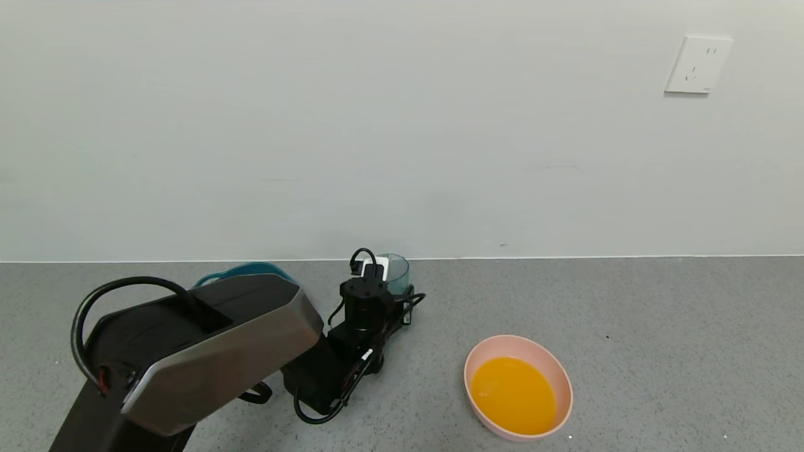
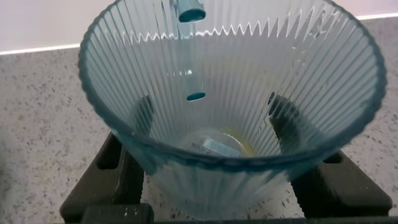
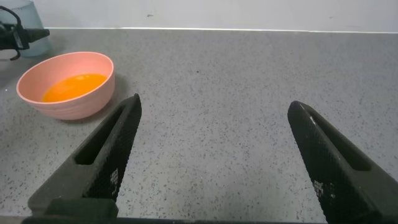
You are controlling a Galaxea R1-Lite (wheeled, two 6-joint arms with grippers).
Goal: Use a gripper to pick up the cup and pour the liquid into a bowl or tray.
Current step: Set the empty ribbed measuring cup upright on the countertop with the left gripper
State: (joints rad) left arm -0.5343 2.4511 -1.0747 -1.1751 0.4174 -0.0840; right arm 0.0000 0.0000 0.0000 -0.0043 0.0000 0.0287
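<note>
The clear blue-tinted ribbed cup [image 1: 397, 271] stands upright near the back of the grey counter. In the left wrist view the cup [image 2: 230, 68] fills the frame, holding only a thin orange trace at its bottom. My left gripper [image 2: 214, 118] is shut on the cup, one dark finger [image 2: 144, 115] on each side of its wall. The pale pink bowl [image 1: 521, 343] sits to the right and nearer, holding the orange liquid [image 1: 514, 395]. My right gripper [image 3: 214, 106] is open and empty above bare counter, with the bowl [image 3: 84, 102] and its liquid [image 3: 71, 87] off to one side.
A dark teal tub [image 1: 242, 271] shows partly behind my left forearm at the back left. The white wall stands just behind the cup, with a socket [image 1: 698, 64] high on the right. The grey speckled counter [image 1: 659, 351] stretches right of the bowl.
</note>
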